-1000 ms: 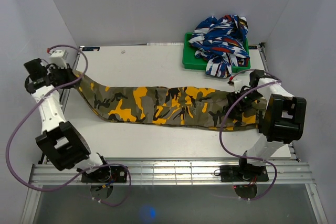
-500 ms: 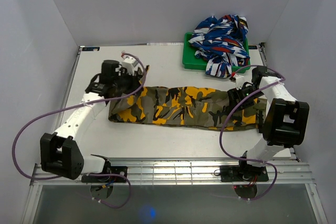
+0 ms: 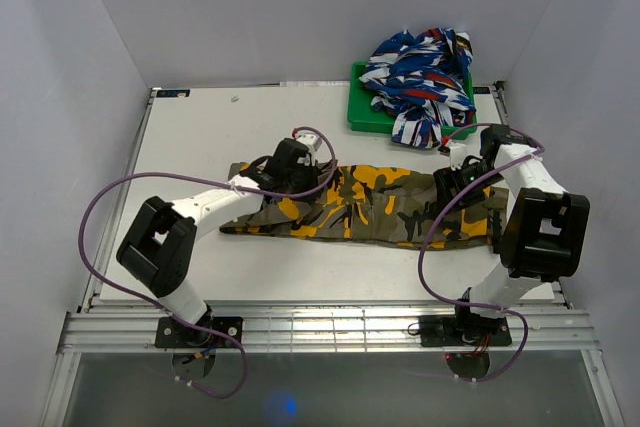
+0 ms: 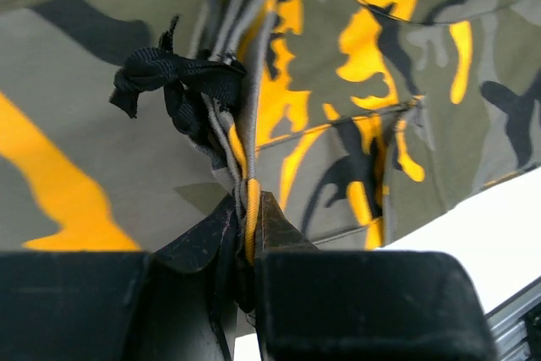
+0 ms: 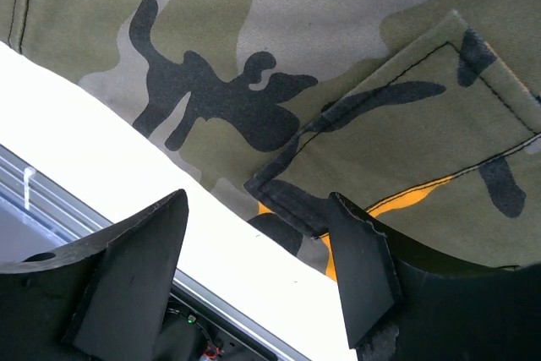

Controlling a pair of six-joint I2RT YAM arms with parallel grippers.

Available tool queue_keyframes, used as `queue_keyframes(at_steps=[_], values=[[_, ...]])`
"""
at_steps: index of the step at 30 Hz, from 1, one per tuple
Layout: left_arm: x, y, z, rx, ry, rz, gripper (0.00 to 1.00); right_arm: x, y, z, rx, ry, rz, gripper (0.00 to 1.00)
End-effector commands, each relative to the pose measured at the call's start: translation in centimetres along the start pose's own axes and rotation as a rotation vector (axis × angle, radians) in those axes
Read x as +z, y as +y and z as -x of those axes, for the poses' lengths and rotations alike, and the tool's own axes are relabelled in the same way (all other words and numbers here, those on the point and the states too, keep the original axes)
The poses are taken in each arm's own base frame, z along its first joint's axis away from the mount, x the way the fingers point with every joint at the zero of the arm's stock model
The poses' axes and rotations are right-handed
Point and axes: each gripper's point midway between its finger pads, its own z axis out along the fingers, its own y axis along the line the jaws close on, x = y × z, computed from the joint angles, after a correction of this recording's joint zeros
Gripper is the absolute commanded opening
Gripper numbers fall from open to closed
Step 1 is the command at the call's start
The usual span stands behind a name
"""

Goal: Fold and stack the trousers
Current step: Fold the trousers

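Note:
The camouflage trousers lie in a long band across the middle of the white table; their left end is folded over to the right. My left gripper is shut on the trousers' hem edge, next to a knotted black drawstring, and holds it over the band's left part. My right gripper is open and hovers just above the trousers' right end, over a cargo pocket near the cloth's edge.
A green tray at the back right holds a heap of blue, white and red cloth. Grey walls enclose the table on three sides. A metal rail runs along the near edge.
My left gripper has carried the trousers' left end from the far left rightward across the table, folding it over the band. The right gripper has lifted slightly near the right end.

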Motion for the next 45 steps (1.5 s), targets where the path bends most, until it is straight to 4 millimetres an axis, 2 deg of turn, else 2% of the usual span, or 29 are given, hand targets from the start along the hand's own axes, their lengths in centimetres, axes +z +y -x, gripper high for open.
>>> queue_keyframes(at_steps=[1, 3, 4, 5, 6, 8, 11, 12, 14, 15, 16, 17, 18, 19, 21, 22, 23, 24, 25, 27, 28, 30, 31, 33, 34, 37, 41, 45], values=[[-0.3, -2.8, 1.6, -0.019, -0.092, -0.030, 0.00, -0.9, 0.4, 1.0, -0.004, -0.022, 0.004, 0.73], [0.1, -3.1, 1.0, -0.007, -0.088, -0.009, 0.00, -0.7, 0.5, 0.9, -0.001, -0.021, 0.012, 0.73], [0.2, -3.3, 0.7, -0.010, -0.083, -0.010, 0.04, -0.7, 0.5, 0.9, -0.001, -0.022, 0.014, 0.73], [0.6, -3.6, -0.1, -0.004, -0.065, -0.011, 0.15, -0.6, 0.6, 0.8, -0.001, -0.020, 0.018, 0.73], [0.7, -3.9, -0.5, -0.003, -0.049, -0.028, 0.34, -0.5, 0.6, 0.8, -0.001, -0.020, 0.020, 0.73], [1.0, -4.8, -1.5, 0.006, -0.009, -0.068, 0.48, -0.4, 0.8, 0.8, -0.002, -0.020, 0.028, 0.74], [0.8, -6.3, -2.8, 0.049, 0.045, -0.164, 0.52, -0.4, 1.1, 1.1, -0.008, -0.026, 0.036, 0.74], [0.3, -7.3, -3.5, 0.072, 0.073, -0.233, 0.54, -0.4, 1.3, 1.3, -0.007, -0.029, 0.037, 0.74], [-0.1, -7.4, -4.1, 0.116, 0.100, -0.246, 0.68, -0.4, 1.8, 2.0, -0.027, -0.040, 0.044, 0.74], [-0.9, -7.9, -3.4, 0.136, 0.086, -0.264, 0.71, -0.4, 2.1, 2.3, -0.036, -0.047, 0.044, 0.73], [-1.5, -8.0, -3.0, 0.156, 0.076, -0.270, 0.82, -0.5, 2.4, 2.8, -0.039, -0.056, 0.041, 0.73], [-2.3, -7.8, -2.5, 0.175, 0.059, -0.259, 0.88, -0.5, 3.1, 3.6, -0.072, -0.079, 0.041, 0.73], [-4.2, -7.9, -0.6, 0.183, -0.007, -0.261, 0.93, -0.5, 3.7, 4.2, -0.084, -0.093, 0.044, 0.73], [-5.1, -6.6, 0.9, 0.160, -0.045, -0.248, 0.97, -0.6, 4.7, 5.0, -0.082, -0.116, 0.068, 0.73], [-7.2, -4.4, 2.5, 0.128, -0.071, -0.268, 0.98, -0.4, 6.7, 6.6, -0.125, -0.158, 0.102, 0.71], [-8.7, -0.7, 4.8, 0.060, -0.117, -0.243, 0.98, -0.3, 7.5, 7.3, -0.111, -0.174, 0.113, 0.71], [-9.7, 0.0, 4.1, 0.029, -0.071, -0.300, 0.98, -0.1, 8.9, 8.0, -0.136, -0.191, 0.146, 0.70], [-10.4, 1.8, 4.3, 0.044, -0.076, -0.301, 0.98, 0.0, 9.4, 9.1, -0.156, -0.225, 0.155, 0.70], [-11.4, 5.3, 5.1, 0.001, -0.103, -0.245, 0.98, 0.4, 10.7, 9.7, -0.177, -0.233, 0.180, 0.69], [-12.5, 8.8, 4.2, -0.024, -0.089, -0.205, 0.98, 1.1, 12.0, 11.4, -0.172, -0.273, 0.221, 0.67], [-13.5, 12.7, 3.8, -0.107, -0.106, -0.145, 0.98, 1.6, 13.2, 12.0, -0.188, -0.281, 0.252, 0.66], [-14.6, 15.5, 3.3, -0.154, -0.118, -0.126, 0.97, 2.9, 13.8, 13.7, -0.155, -0.303, 0.279, 0.64], [-15.5, 18.0, 3.2, -0.211, -0.139, -0.080, 0.97, 3.6, 14.8, 14.1, -0.160, -0.301, 0.298, 0.64], [-15.8, 19.9, 2.3, -0.258, -0.126, -0.073, 0.95, 5.1, 15.2, 15.1, -0.115, -0.293, 0.312, 0.63], [-16.5, 21.5, 2.1, -0.287, -0.141, -0.046, 0.95, 5.6, 15.7, 16.0, -0.126, -0.311, 0.320, 0.63], [-17.2, 23.3, 1.8, -0.322, -0.157, -0.018, 0.94, 7.8, 16.1, 17.2, -0.096, -0.314, 0.323, 0.63], [-17.2, 24.9, 1.3, -0.328, -0.162, 0.028, 0.94, 10.5, 16.3, 18.1, -0.078, -0.307, 0.320, 0.66], [-16.5, 25.7, -0.4, -0.364, -0.133, 0.037, 0.94, 12.4, 16.2, 18.5, -0.066, -0.285, 0.312, 0.66]])
